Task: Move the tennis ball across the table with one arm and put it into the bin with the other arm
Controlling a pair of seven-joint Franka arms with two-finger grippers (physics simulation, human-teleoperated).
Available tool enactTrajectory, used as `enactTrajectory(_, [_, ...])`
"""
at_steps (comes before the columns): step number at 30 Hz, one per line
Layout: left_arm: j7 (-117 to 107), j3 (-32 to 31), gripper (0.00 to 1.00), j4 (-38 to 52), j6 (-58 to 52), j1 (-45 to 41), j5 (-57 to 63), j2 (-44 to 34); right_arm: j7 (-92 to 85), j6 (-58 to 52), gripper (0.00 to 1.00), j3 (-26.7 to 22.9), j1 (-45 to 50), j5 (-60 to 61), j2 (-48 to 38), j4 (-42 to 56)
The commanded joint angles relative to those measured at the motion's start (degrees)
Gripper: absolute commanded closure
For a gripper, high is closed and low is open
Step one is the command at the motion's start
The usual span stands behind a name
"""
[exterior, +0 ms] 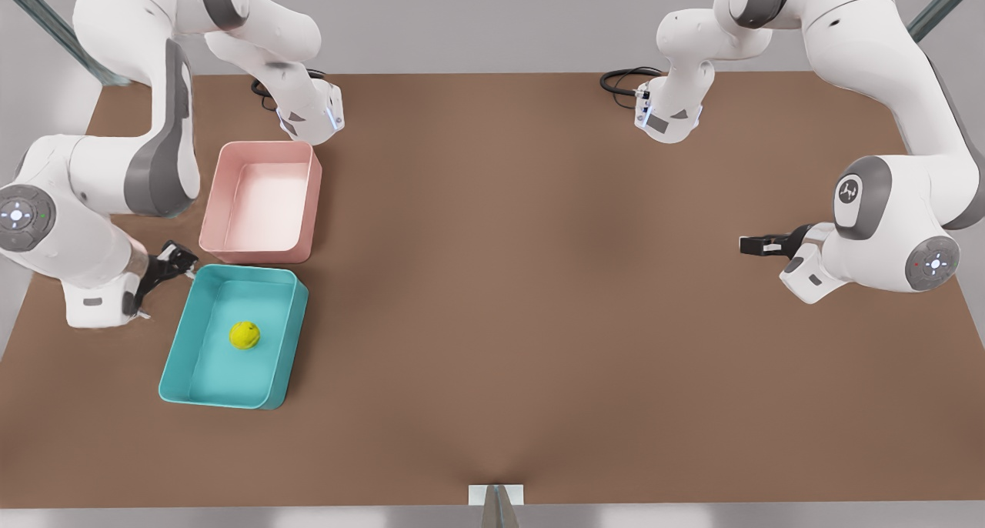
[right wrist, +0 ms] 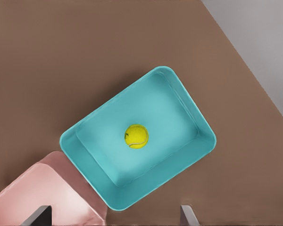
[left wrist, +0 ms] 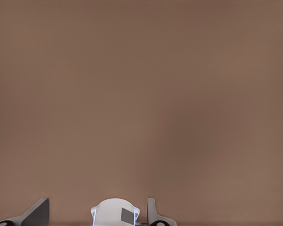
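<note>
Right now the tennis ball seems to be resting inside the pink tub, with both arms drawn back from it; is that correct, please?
Not quite: the tennis ball rests inside the teal bin, not the pink tub beside it, as the front view and right wrist view show. The right pincer sits open beside the bin; the left pincer waits over bare table.

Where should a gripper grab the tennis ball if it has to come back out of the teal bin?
Judging by its pose, come straight down from above and close across the widest part of the tennis ball. It sits loose near the middle of the teal bin floor, clear of all four walls, so the fingers have room either side; a sideways approach would meet the walls.
</note>
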Motion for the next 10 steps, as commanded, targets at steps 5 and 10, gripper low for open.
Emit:
enactTrajectory(5, [0.0,0.0,0.0,0.1,0.3,0.0,0.2,-0.1,52.0,-9.5,0.0,-0.5,-1.5,6.8,-9.2,-8.9])
enactTrajectory(10, [0.0,0.0,0.0,0.2,0.1,0.0,0.2,-0.2,51.9,-9.4,0.0,-1.4,-1.4,6.5,-9.2,-8.9])
